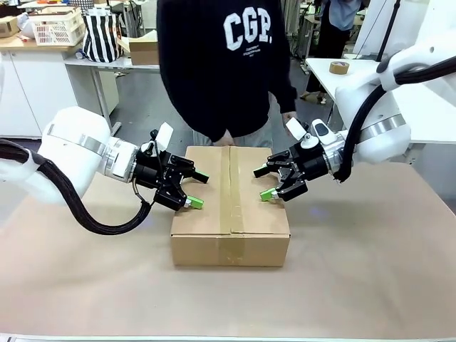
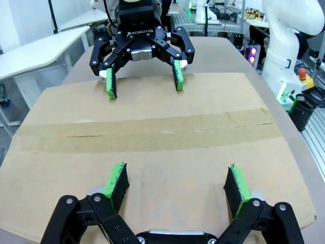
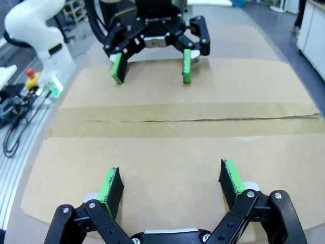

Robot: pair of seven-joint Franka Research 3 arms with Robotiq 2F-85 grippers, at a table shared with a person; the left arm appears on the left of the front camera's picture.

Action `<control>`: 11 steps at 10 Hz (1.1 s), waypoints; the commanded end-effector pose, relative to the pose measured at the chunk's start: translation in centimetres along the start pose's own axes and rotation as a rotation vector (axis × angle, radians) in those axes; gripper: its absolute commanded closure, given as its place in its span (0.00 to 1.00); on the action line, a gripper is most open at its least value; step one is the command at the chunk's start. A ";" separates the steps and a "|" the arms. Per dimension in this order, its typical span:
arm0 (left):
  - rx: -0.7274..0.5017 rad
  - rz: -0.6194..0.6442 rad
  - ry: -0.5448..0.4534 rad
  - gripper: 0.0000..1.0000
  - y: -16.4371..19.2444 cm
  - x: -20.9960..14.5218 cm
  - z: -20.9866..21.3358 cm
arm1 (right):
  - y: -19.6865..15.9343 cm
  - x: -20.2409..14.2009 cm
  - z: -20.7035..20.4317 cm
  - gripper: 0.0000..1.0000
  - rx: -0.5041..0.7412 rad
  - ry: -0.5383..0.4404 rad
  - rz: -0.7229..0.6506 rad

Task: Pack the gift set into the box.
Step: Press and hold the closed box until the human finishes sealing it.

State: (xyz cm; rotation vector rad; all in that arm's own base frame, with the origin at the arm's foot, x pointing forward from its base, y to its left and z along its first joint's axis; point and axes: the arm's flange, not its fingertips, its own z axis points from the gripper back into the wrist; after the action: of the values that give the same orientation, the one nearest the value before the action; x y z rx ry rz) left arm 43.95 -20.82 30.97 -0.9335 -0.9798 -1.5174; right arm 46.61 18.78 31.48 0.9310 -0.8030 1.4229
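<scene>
I see the box (image 1: 246, 214) in the middle of the surface (image 1: 370, 271), lying flat with its flaps shut; a strip of brown tape (image 2: 152, 133) runs along the seam on top, and a thin line shows down the middle of the tape. My left tool (image 1: 198, 191) comes in from the left and sits over the left edge of the box; its two fingers are spread wide apart and there is nothing between them. My right tool (image 1: 262, 183) comes in from the right and sits over the right part of the box top; it is spread wide too, and it has hold of nothing. The two tools face each other across the tape, one on each side of it, well apart; from the left wrist camera I look along my own green pads (image 2: 118, 178) and see the other tool on the far side of the top. Both tools are low over the cardboard (I cannot tell if any fingertip is touching it). A person (image 1: 221, 64) in a dark top with white letters stands at the far side of the surface, just behind the box; one hand hangs near the back right corner of the box.
</scene>
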 end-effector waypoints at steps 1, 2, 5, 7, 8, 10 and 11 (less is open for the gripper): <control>0.002 -0.019 -0.001 0.00 -0.2 -0.1 0.0 | 0.0 -0.2 -0.1 0.00 -0.003 0.008 0.006; 0.002 -0.019 -0.001 0.00 -0.2 -0.1 0.0 | 0.0 -0.2 -0.1 0.00 -0.003 0.008 0.006; 0.002 -0.019 -0.001 0.00 -0.2 -0.1 0.0 | 0.0 -0.2 -0.1 0.00 -0.003 0.008 0.006; 0.002 -0.019 -0.001 0.00 -0.2 -0.1 0.0 | 0.0 -0.2 -0.1 0.00 -0.003 0.008 0.006; 0.002 -0.019 -0.001 0.00 -0.2 -0.1 0.0 | 0.0 -0.2 -0.1 0.00 -0.003 0.008 0.006; 0.002 -0.019 -0.001 0.00 -0.2 -0.1 0.0 | 0.0 -0.2 -0.1 0.00 -0.003 0.008 0.006; 0.002 -0.019 -0.001 0.00 -0.2 -0.1 0.0 | 0.0 -0.2 -0.1 0.00 -0.003 0.008 0.006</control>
State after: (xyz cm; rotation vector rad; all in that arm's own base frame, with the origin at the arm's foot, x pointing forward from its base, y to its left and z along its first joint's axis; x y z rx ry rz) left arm 43.95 -20.82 30.97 -0.9335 -0.9798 -1.5174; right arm 46.61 18.78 31.48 0.9310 -0.8031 1.4230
